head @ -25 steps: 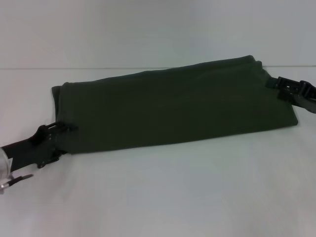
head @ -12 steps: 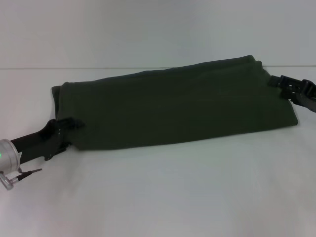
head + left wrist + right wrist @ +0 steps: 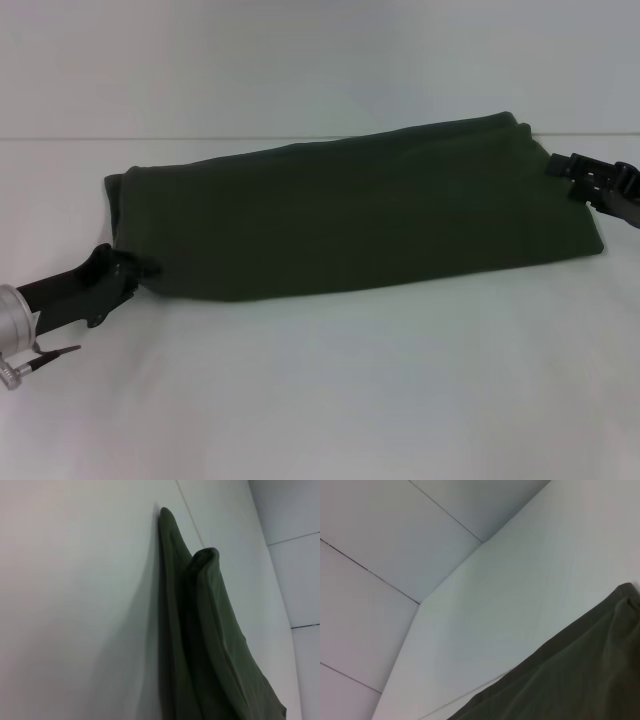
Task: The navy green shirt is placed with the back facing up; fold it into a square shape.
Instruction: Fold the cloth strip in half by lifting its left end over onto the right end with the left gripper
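shirt: the navy green shirt (image 3: 350, 215) lies on the white table (image 3: 330, 390) as a long folded band; plain side up, no lettering showing; it runs across the middle of the table, its left end nearer the robot, its right end farther back and higher in the head view; surface mostly smooth, a soft rounded fold along the far edge
shirt, left end: in the left wrist view the cloth (image 3: 200, 640) shows as stacked layers, two rounded folded tips one over the other, resting on the table
shirt, right end: in the right wrist view a dark green edge (image 3: 580, 680) fills the lower corner, flat on the white top; one corner of the cloth just visible
left gripper: the left gripper (image 3: 140, 268) sits at the near-left corner of the shirt, low to the table; black fingertips touching the cloth edge; looks pinched on the corner, but whether it actually clamps the fabric I cannot tell; silver wrist ring behind it at the picture's left edge
right gripper: the right gripper (image 3: 562, 166) sits at the far-right end of the shirt, beside the upper corner; black fingers at the hem; whether they are parted or closed, cannot tell
table: white, matte; a pale wall (image 3: 300, 60) behind, with a thin seam line across the table in front of it
wall, wrist views: panel joints visible in both
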{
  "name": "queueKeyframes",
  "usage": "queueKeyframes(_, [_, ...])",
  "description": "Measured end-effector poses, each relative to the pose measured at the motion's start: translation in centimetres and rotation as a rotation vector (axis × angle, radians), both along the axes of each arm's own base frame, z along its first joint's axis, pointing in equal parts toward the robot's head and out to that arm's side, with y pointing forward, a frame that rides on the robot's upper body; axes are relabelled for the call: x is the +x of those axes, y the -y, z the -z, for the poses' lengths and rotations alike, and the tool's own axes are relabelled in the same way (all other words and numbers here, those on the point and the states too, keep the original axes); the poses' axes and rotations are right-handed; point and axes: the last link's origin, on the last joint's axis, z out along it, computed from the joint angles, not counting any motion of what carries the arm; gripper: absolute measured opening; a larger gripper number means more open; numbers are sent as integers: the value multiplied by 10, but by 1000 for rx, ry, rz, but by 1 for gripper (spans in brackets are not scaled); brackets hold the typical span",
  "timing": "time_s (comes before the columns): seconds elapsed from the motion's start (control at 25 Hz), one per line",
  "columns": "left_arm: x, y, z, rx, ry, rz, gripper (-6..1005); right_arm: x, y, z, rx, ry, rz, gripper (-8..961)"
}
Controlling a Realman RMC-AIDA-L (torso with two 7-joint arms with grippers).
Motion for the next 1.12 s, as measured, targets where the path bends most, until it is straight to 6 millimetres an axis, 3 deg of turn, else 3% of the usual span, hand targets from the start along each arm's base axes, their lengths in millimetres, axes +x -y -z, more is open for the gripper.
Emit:
queueKeyframes(0.32, [-4, 3, -9, 6, -48, 38, 27, -1, 0, -1, 1, -8, 1, 760])
queueKeyframes(0.96, [-63, 21, -84, 91, -265, -100, 27, 3, -1, -4, 26, -33, 28, 760])
queueKeyframes(1.12, [-70, 21, -93, 96, -304, -137, 28, 3, -1, -3, 26, -36, 34, 760])
